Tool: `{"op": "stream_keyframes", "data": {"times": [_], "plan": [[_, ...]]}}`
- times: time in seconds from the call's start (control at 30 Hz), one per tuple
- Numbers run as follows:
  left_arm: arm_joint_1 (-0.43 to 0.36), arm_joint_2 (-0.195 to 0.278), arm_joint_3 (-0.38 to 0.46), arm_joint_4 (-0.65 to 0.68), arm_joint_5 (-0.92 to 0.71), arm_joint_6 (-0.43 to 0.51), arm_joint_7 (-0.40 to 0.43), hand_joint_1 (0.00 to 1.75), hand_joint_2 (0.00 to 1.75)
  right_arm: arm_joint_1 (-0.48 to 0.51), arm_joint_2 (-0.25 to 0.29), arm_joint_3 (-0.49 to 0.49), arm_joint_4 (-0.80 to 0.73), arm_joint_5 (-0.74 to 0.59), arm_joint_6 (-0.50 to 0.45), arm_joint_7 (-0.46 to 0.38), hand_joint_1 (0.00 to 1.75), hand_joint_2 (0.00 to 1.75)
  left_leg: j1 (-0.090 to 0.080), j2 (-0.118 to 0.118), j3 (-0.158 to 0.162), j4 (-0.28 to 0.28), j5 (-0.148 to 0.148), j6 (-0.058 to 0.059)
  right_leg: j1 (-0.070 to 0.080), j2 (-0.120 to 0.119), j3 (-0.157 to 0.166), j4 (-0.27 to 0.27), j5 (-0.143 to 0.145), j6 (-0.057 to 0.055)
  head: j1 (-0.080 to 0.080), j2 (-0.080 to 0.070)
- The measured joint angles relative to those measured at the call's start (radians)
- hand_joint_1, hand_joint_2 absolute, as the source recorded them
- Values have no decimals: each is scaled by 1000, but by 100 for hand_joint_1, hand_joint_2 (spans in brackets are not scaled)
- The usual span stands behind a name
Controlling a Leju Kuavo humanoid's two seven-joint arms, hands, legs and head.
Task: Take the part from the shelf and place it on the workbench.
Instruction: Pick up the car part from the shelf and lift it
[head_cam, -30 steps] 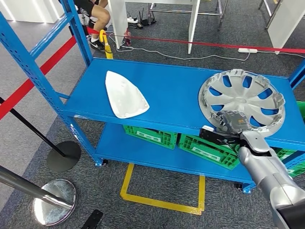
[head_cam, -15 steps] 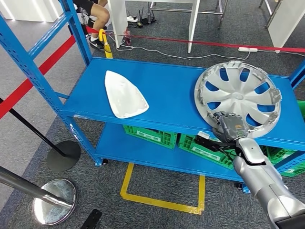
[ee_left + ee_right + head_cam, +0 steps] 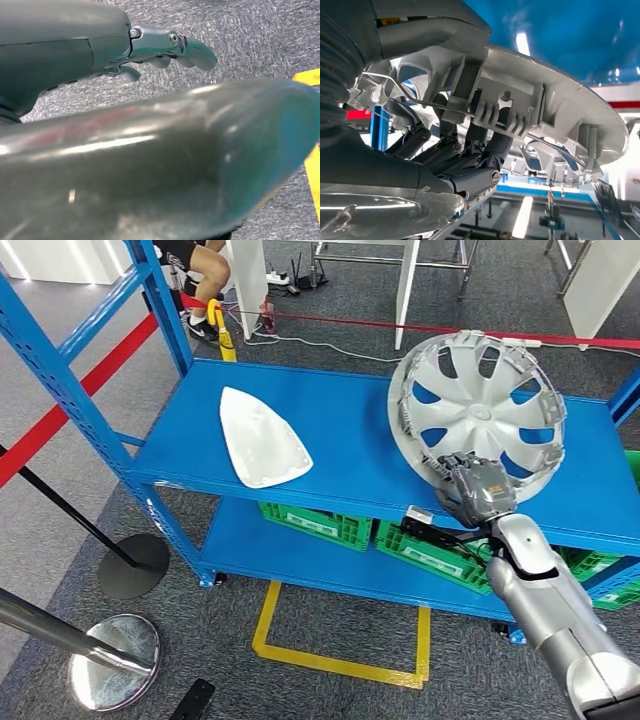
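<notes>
The hubcap (image 3: 477, 405) is gripped at its near rim by the right hand (image 3: 477, 490), tilted above the blue shelf (image 3: 355, 445). The left hand (image 3: 166, 47) is seen over carpet, fingers apparently extended and empty.

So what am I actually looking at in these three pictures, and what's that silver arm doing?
It is a humanoid robot with two arms and fingered hands. The wide picture is taken from its head, looking down at a blue shelf. Its right hand grips the near rim of a silver hubcap, which is tilted up off the shelf. A white curved part lies flat further left, and green crates sit on the lower level. The other two pictures come from cameras at the wrists. One shows the hubcap's underside close up; the other shows the left hand, holding nothing, over grey carpet.
</notes>
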Motion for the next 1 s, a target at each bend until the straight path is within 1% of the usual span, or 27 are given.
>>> {"op": "stream_keyframes", "data": {"times": [0.6,1.0], "plan": [[1,0,11,0,-10,0,13,0,0,-1,-22,0,-62,8,4,10,175,175,0,0,0,0,0,0,0,0,0,0,0,0,0,0],[1,0,14,0,-13,-6,13,0,0,0,-24,4,-74,8,5,9,175,175,0,0,-1,0,0,0,0,0,-1,0,0,0,0,0]]}}
